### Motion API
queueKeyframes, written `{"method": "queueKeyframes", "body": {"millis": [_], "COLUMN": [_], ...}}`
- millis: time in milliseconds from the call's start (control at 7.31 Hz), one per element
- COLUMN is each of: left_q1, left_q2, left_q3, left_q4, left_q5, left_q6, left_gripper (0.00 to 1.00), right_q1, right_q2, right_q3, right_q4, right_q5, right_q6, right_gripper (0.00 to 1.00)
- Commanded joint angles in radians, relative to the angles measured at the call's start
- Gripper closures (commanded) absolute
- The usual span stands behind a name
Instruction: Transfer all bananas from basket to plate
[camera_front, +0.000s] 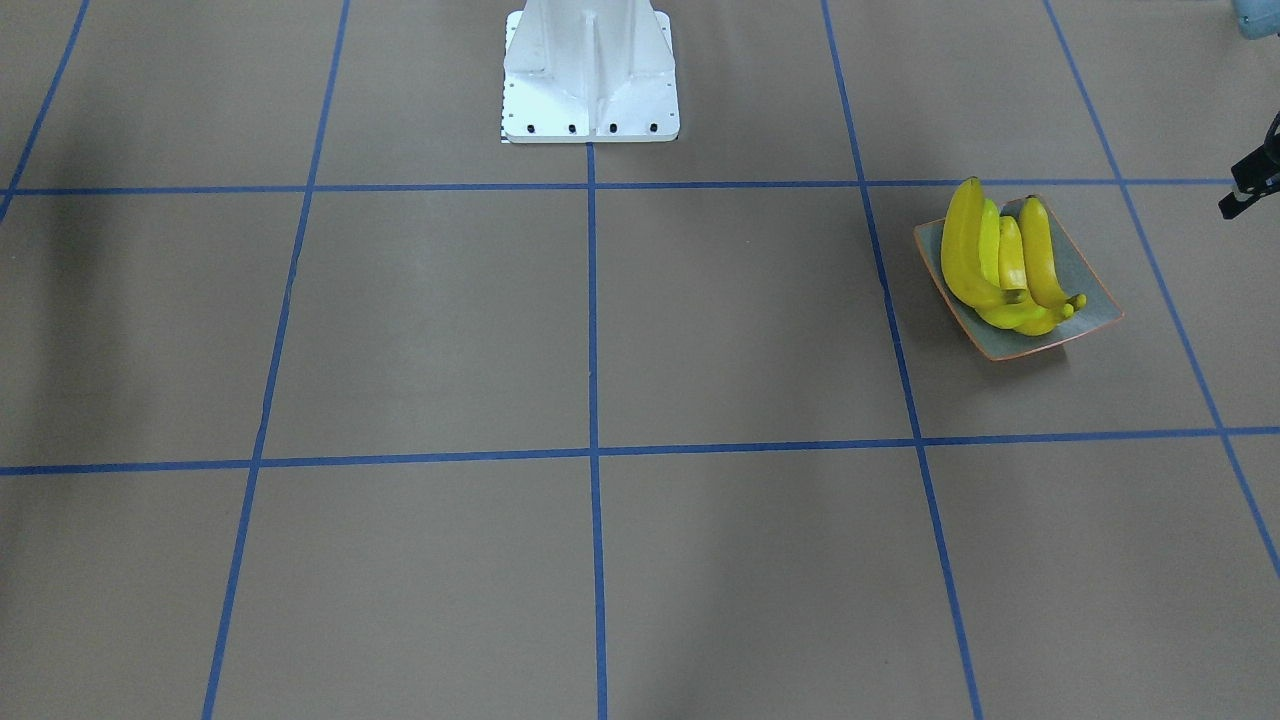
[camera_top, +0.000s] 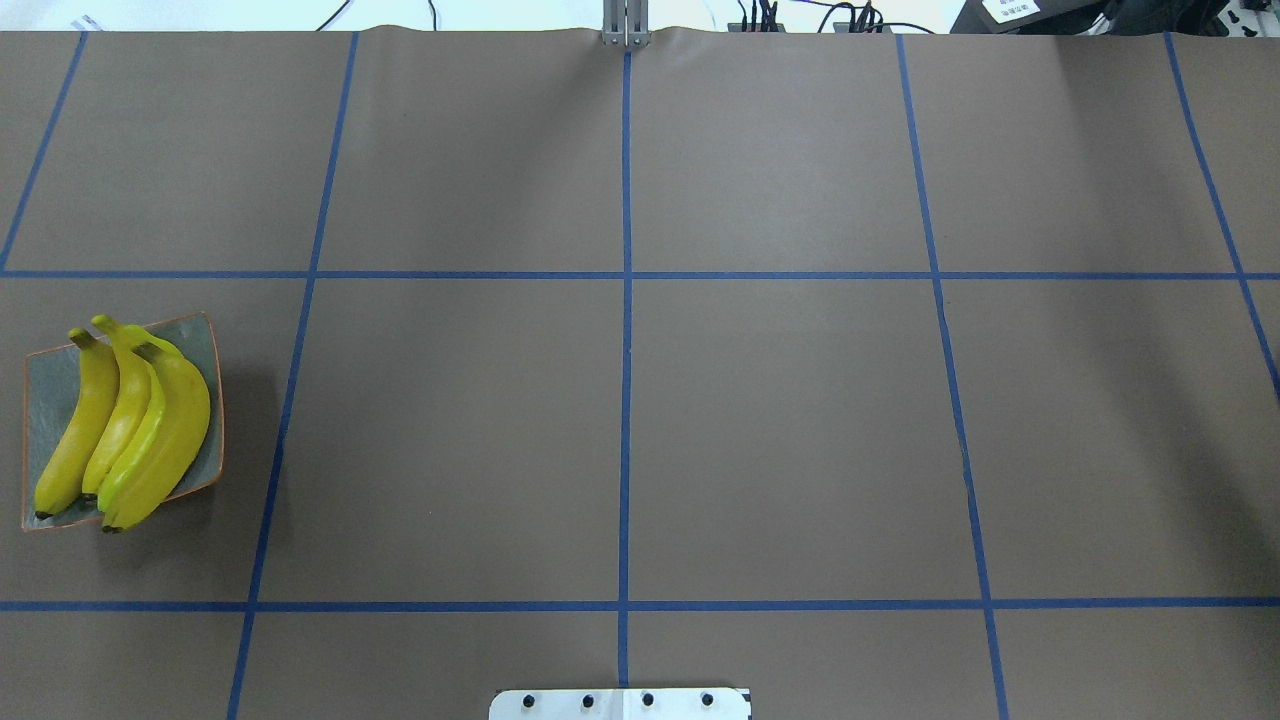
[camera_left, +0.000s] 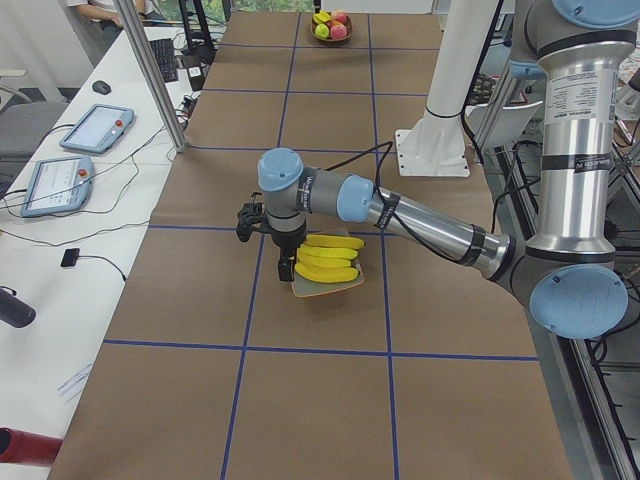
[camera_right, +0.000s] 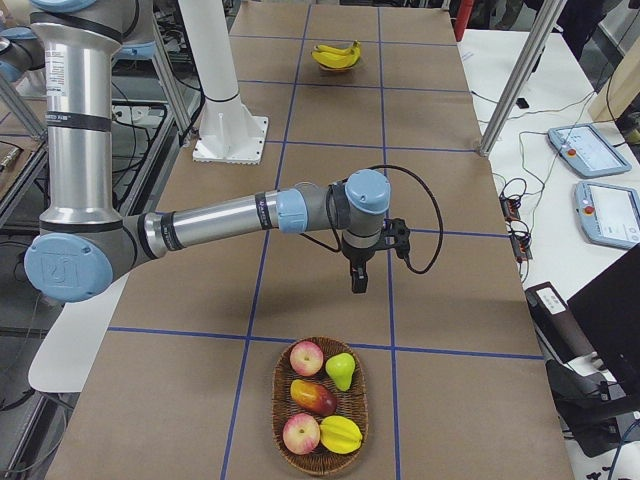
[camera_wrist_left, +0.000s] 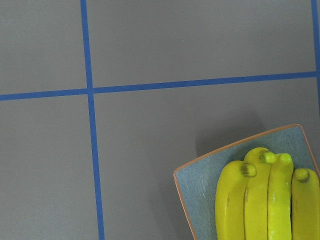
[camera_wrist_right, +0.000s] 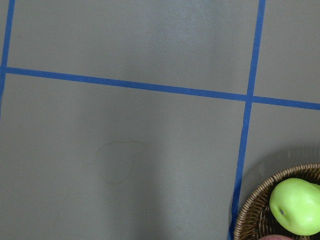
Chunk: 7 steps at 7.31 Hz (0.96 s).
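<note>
Four yellow bananas (camera_front: 1005, 265) lie side by side on the grey-green plate (camera_front: 1098, 305) with the orange-brown rim. They also show in the overhead view (camera_top: 125, 425) on the plate (camera_top: 50, 390) at the table's left, and in the left wrist view (camera_wrist_left: 265, 200). In the exterior left view my left gripper (camera_left: 285, 268) hangs just beside the plate (camera_left: 325, 291); I cannot tell whether it is open. In the exterior right view my right gripper (camera_right: 357, 283) hangs above the table a little short of the wicker basket (camera_right: 277, 400); I cannot tell its state.
The basket holds apples, a green pear (camera_wrist_right: 296, 206) and a yellow fruit; no banana shows in it. Its rim (camera_wrist_right: 246, 216) is at the right wrist view's lower right. The white robot base (camera_front: 590, 70) stands at the table's middle edge. Tablets lie on side tables.
</note>
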Motion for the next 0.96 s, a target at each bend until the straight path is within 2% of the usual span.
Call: {"method": "queueKeyframes", "body": {"millis": [0, 821], "left_q1": [0.000, 0.000], "left_q2": [0.003, 0.003], "left_q3": [0.002, 0.003], "left_q4": [0.000, -0.001], "left_q5": [0.001, -0.002], "left_q6": [0.000, 0.000], "left_gripper": [0.00, 0.00], "right_q1": [0.000, 0.000], "right_q2": [-0.010, -0.013], "right_q3": [0.006, 0.004], "right_q4": [0.000, 0.000], "right_q5": [0.002, 0.004], "right_q6": [-0.002, 0.001], "right_gripper": [0.00, 0.00]}}
